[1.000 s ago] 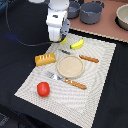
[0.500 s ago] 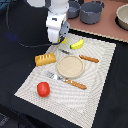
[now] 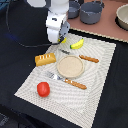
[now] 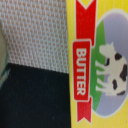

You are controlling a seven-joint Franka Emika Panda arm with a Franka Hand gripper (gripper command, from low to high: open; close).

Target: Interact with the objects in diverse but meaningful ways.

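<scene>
1. One orange-brown bread loaf (image 3: 45, 59) lies at the exterior view's left of the woven placemat (image 3: 100, 85), tilted slightly, near the mat's far-left edge.
2. One round red tomato (image 3: 43, 89) sits alone on the mat's near-left part, well apart from the loaf.
3. One fork (image 3: 67, 80) with an orange handle lies just in front of one tan plate (image 3: 69, 66), which holds the centre of the mat.
4. One knife (image 3: 86, 58) with an orange handle lies just beyond the plate, toward the exterior view's right.
5. One yellow banana (image 3: 77, 44) rests at the mat's far edge, just right of the arm.
6. One yellow butter block (image 4: 100, 62) fills the wrist view at close range, its red ribbon label reading "BUTTER" beside a cow picture, lying partly over the mat and partly over the dark table (image 3: 20, 30); in the exterior view it is almost wholly hidden behind the arm.
7. Two grey pots (image 3: 92, 11) and a cream-coloured bowl stand on the pinkish surface at the back.
8. The single white arm (image 3: 56, 22) reaches straight down over the mat's far edge, wrist vertical, beside the banana.
9. The gripper (image 3: 61, 43) hangs low over the butter block; its fingers are spread wide open.
</scene>
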